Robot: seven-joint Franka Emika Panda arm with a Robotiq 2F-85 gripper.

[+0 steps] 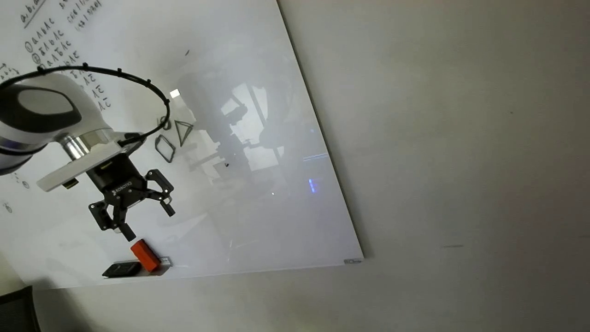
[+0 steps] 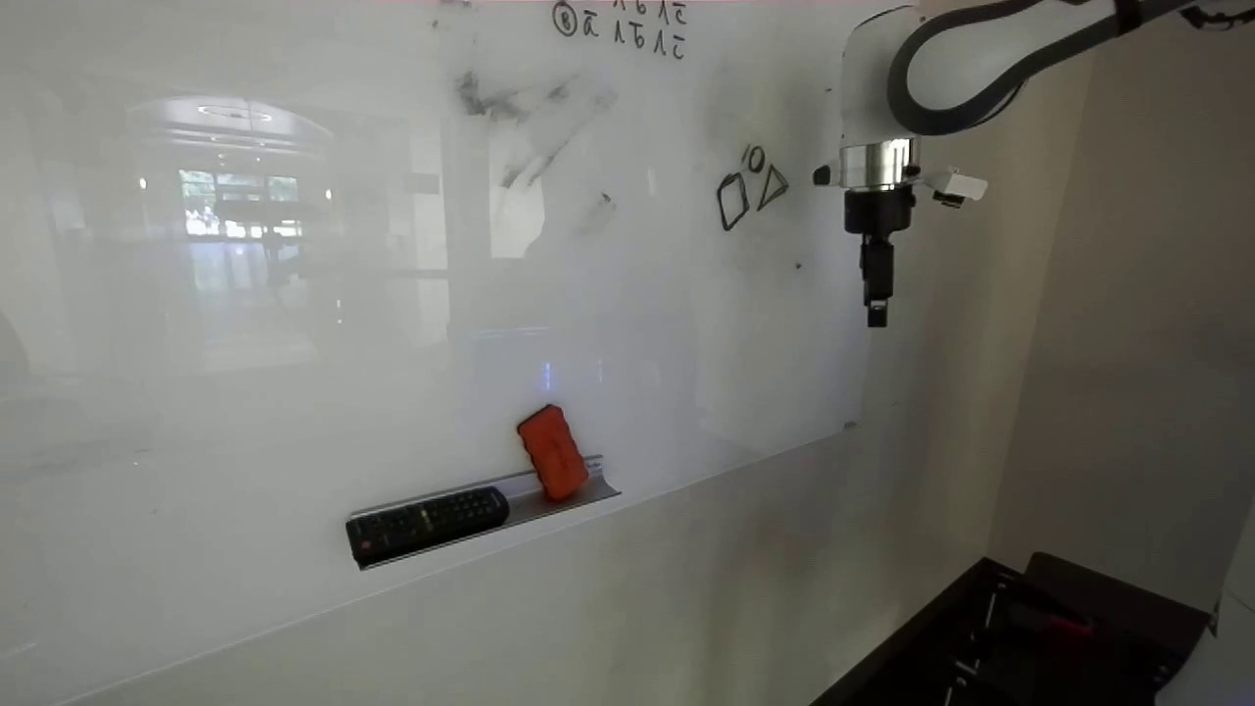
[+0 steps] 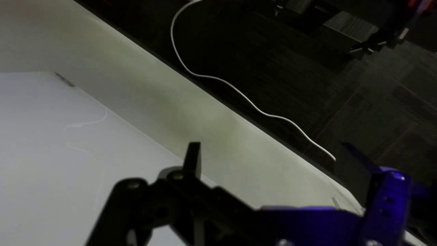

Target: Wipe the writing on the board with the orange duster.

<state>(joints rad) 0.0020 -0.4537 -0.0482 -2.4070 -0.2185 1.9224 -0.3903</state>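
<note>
The orange duster (image 1: pixel 145 255) leans tilted against the board in the metal tray; it also shows in an exterior view (image 2: pixel 554 453). The writing (image 2: pixel 773 186), black outlines of a triangle, a circle and a diamond, is on the board (image 2: pixel 667 382); in an exterior view the arm's cable partly covers the writing (image 1: pixel 184 131). My gripper (image 1: pixel 150 224) is open and empty, fingers pointing down. In an exterior view the gripper (image 2: pixel 878 314) is well to the right of the duster, apart from it. The wrist view shows nothing between the fingers (image 3: pixel 273 147); duster and writing are out of that view.
A black remote (image 2: pixel 428 525) lies in the tray (image 2: pixel 600 485), left of the duster. Dense black characters (image 1: pixel 50 46) and smudges (image 2: pixel 500 103) mark the board. A dark chair (image 1: pixel 18 309) stands at lower left. A white cable (image 3: pixel 252 104) runs on the dark floor.
</note>
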